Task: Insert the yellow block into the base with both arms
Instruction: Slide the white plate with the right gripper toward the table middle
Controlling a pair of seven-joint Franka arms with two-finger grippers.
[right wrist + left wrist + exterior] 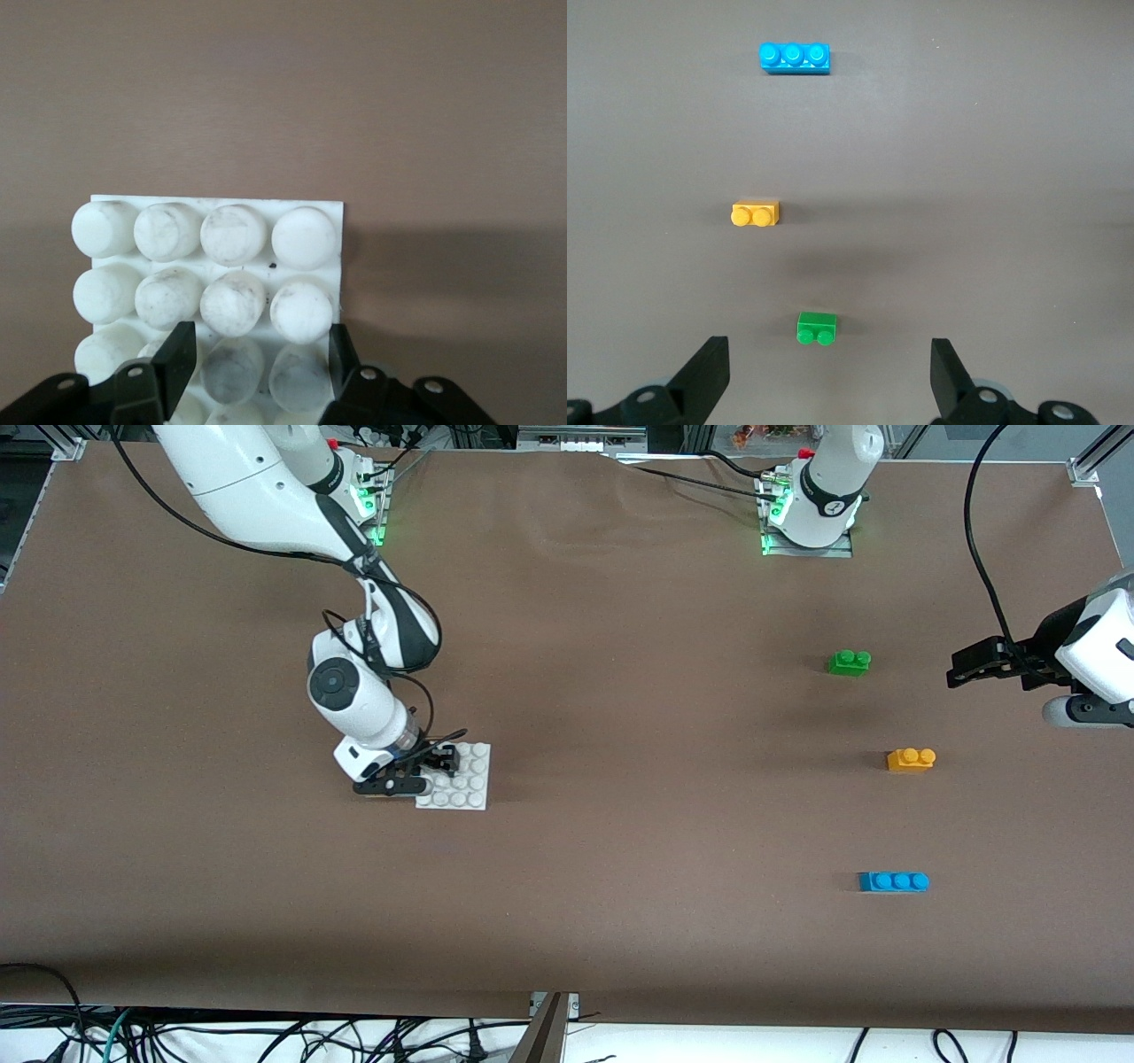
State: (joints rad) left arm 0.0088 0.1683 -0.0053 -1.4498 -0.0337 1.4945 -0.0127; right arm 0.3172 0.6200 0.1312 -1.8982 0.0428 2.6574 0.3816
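Moving to pin the white base (462, 778) with my right gripper (423, 772), jaws part open around its studs.
Left gripper (961, 669) hangs spread wide; yellow block (911, 759) lies untouched between green brick (850, 662) and blue brick (893, 881). Risk: grabbing a neighbour.

You see a matt brown table (620, 691) covering, smooth plastic yellow block (911, 759), and a scuffed white plastic base (469, 779) with dull studs.

yellow block (911, 759), white base (467, 784), brown table (620, 691)
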